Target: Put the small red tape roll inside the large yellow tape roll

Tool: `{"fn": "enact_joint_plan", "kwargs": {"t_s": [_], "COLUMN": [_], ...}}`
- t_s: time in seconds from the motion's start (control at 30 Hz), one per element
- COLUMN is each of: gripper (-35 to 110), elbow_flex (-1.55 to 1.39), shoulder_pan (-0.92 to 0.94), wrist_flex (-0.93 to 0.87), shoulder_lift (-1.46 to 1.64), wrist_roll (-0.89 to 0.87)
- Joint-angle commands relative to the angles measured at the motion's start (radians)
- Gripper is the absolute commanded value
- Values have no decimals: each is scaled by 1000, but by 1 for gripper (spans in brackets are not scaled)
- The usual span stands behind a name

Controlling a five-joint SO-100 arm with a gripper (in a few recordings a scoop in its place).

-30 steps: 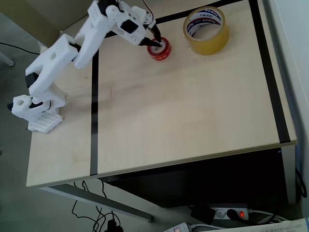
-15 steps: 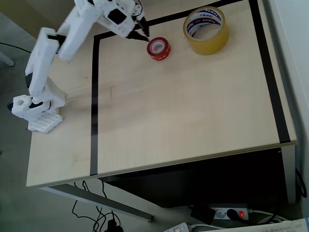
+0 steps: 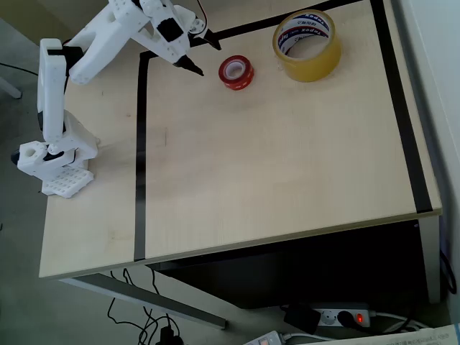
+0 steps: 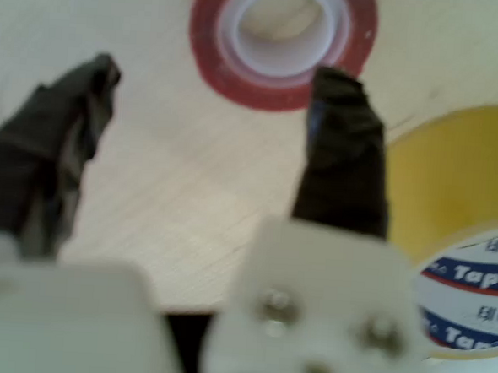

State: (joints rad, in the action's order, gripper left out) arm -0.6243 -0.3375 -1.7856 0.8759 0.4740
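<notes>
A: Where is the small red tape roll (image 3: 236, 72) seen?
B: Lying flat on the wooden table (image 3: 273, 158) near the far edge in the overhead view, core hole up. The large yellow tape roll (image 3: 307, 44) is seen to its right, near but apart, also lying flat. Nothing is seen inside the yellow ring.

A: Gripper?
B: The gripper (image 3: 203, 57) is seen left of the red roll in the overhead view, apart from it, black tips pointed toward it. The jaws are about half open and nothing is held between them. In the wrist view both dark fingers (image 4: 344, 150) are shown with bare table in the gap.

A: What is cut off or hard to make out?
B: In the wrist view the red roll (image 4: 279, 36) is cropped at the top edge, and its right lower rim is covered by the right finger. The yellow roll (image 4: 456, 250) is cut by the right edge; only part of the blue and red print is readable. The whole view is blurred. The tips do not touch the table.

A: Anything else?
B: Black tape lines (image 3: 140, 144) are laid on the table. A power strip (image 3: 338, 315) is seen on the floor below.
</notes>
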Motion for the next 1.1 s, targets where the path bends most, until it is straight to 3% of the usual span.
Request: {"fn": "enact_joint_plan", "kwargs": {"t_s": [0.0, 0.5, 0.93, 1.07], "gripper": [24, 24, 21, 1], "elbow_flex": [66, 279, 293, 357], "shoulder_pan": [18, 40, 26, 20], "wrist_flex": [-23, -23, -23, -23], "shoulder_lift": [34, -219, -301, -351], "wrist_roll": [41, 32, 8, -3]}}
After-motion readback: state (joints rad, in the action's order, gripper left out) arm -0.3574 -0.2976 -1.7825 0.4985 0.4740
